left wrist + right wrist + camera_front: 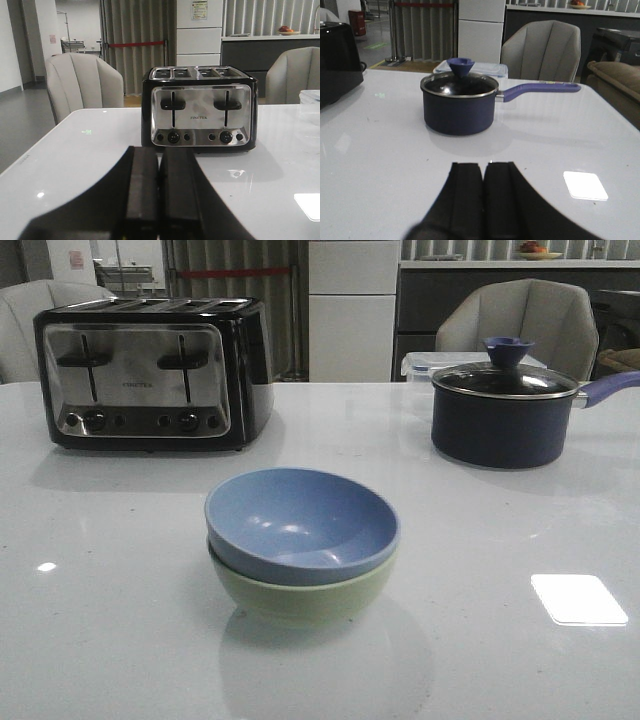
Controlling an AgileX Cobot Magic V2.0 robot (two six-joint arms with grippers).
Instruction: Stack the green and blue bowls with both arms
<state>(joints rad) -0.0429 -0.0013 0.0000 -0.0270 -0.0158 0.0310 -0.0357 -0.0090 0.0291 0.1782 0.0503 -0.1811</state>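
Bowls sit stacked near the middle of the white table [110, 640]: the blue bowl [302, 522] is nested inside the green bowl [300, 595], both upright, with the blue rim riding just above the green one. Neither of my grippers touches them, and neither arm shows in the front view.

My left gripper [159, 190] has its two dark fingers pressed flat together, with nothing between them. It points at the toaster [200, 107], which stands at the far left of the table, well apart from the stack.

My right gripper [484, 200] is likewise closed, finger against finger, and empty. It faces the saucepan [460, 107], which stands at the far right of the table with its glass lid [459, 82] on and its handle [540, 90] pointing right. A clear plastic box [497, 69] sits just behind the pan. Grey chairs [520, 320] stand beyond the far edge of the table.
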